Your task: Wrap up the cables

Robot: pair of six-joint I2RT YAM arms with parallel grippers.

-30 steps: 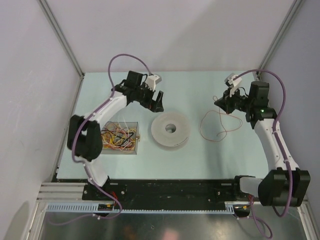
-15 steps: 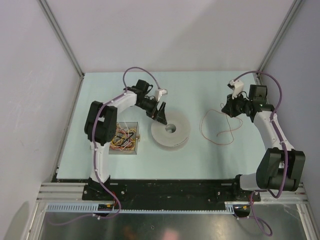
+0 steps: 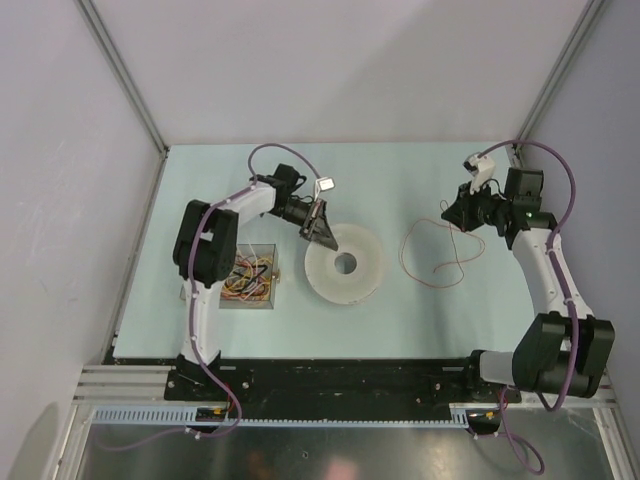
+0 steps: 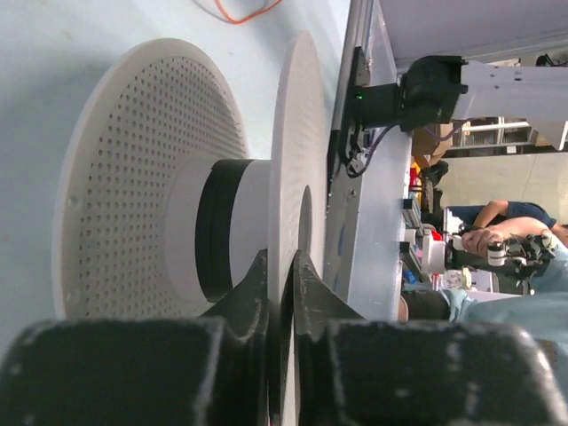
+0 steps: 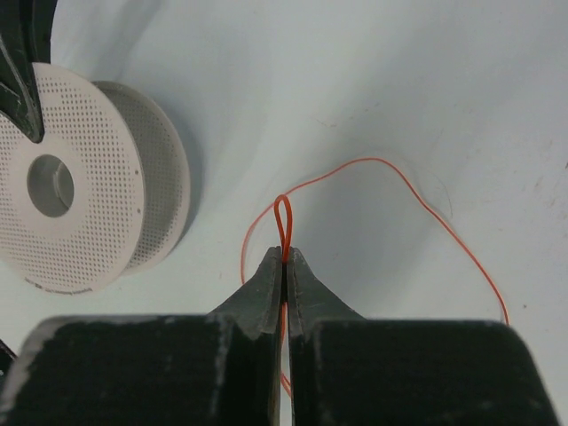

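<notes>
Wrist views: left gripper (image 4: pixel 281 263) clamps one spool (image 4: pixel 133 160), right gripper (image 5: pixel 284 257) pinches one cable (image 5: pixel 377 161).

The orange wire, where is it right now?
In the top view, the orange wire lies in a loose loop on the table's right half, right of the white spool. The right gripper pinches a small fold of it.
</notes>
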